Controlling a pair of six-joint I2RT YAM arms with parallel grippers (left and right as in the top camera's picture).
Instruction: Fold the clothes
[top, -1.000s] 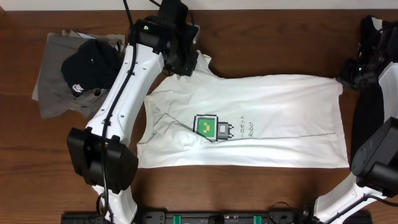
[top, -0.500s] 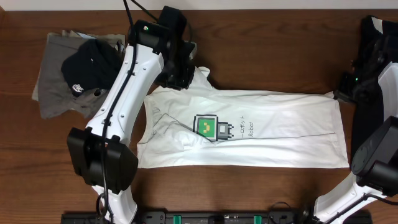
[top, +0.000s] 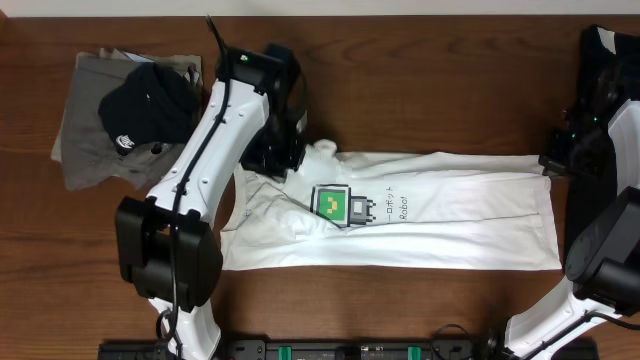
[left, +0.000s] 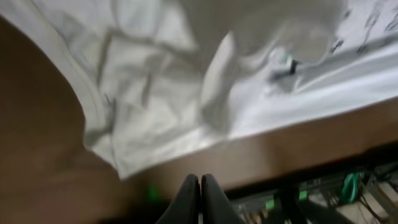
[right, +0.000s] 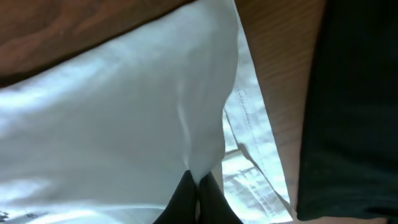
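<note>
The clothes' white T-shirt (top: 440, 215) lies spread across the middle of the table, its green robot print (top: 345, 205) facing up. Its far edge is doubled over toward the front. My right gripper (right: 198, 186) is shut on the shirt's far right corner, and white cloth (right: 124, 106) rises straight from its tips. In the overhead view it sits at the right end (top: 556, 160). My left gripper (left: 200, 183) is shut, with no cloth showing between its tips. It hovers over the bunched left shoulder (top: 320, 152), and the shirt (left: 155, 93) is blurred below it.
A grey-olive garment (top: 85, 130) with a black one (top: 145, 105) on top lies at the back left. Another black garment (right: 354, 106) lies at the far right, beside the right arm. Equipment with green parts (top: 330, 350) lines the front edge.
Both grippers have moved toward the table's front. The shirt's far edge and left sleeve came along, folding over the body, so the shirt looks narrower.
</note>
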